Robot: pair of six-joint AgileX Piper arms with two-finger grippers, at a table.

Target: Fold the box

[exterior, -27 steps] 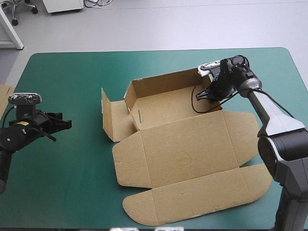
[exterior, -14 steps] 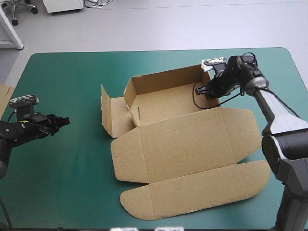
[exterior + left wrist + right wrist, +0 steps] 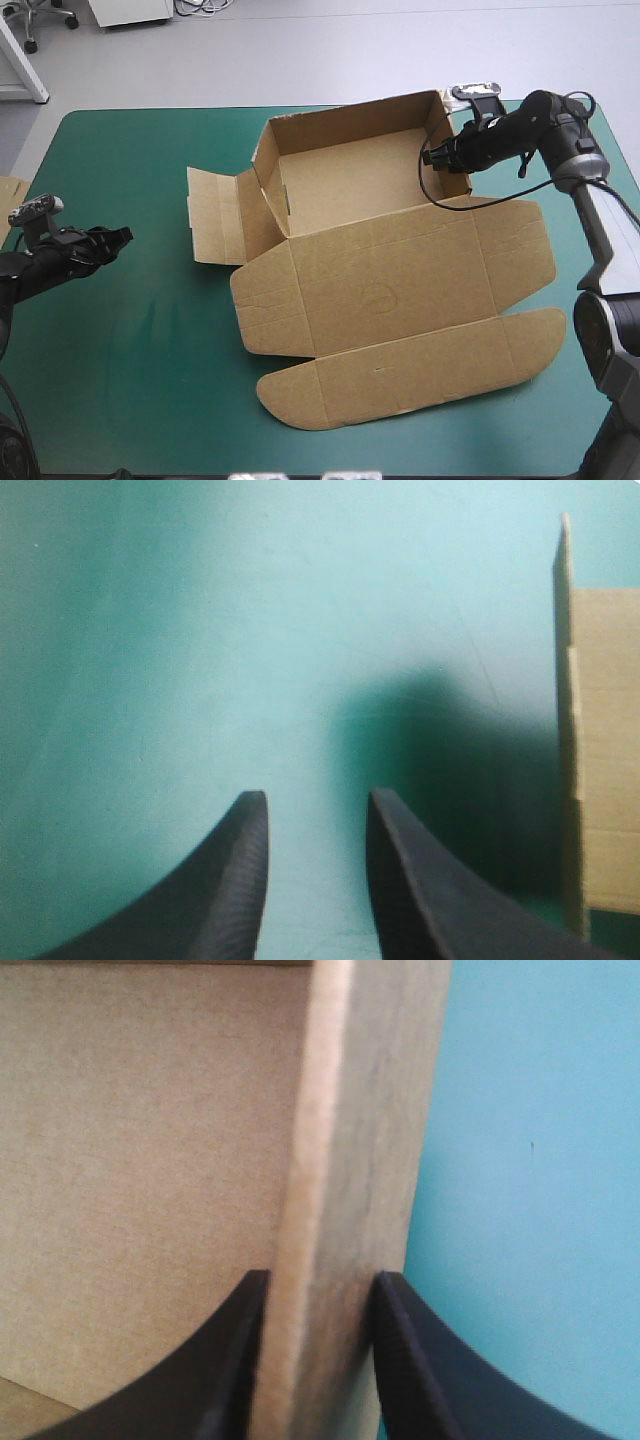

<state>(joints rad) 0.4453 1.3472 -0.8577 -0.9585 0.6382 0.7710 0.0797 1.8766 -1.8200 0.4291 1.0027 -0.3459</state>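
Clamping the box point(image 3: 380, 290) by its tray's end wall, right gripper point(image 3: 318, 1278) has the board pinched tight. Box lies mid teal-green cover point(image 3: 140, 380), lid flat. Idle left gripper point(image 3: 315, 798): parted, empty, well clear of box. Should keep wall upright, pull slow.

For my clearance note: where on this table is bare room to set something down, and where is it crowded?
Bare teal-green cover lies far left, between the far edge and the box, and near left, between the left gripper and the box's flat lid. Crowded: middle and right, where the right gripper grips the box's wall.
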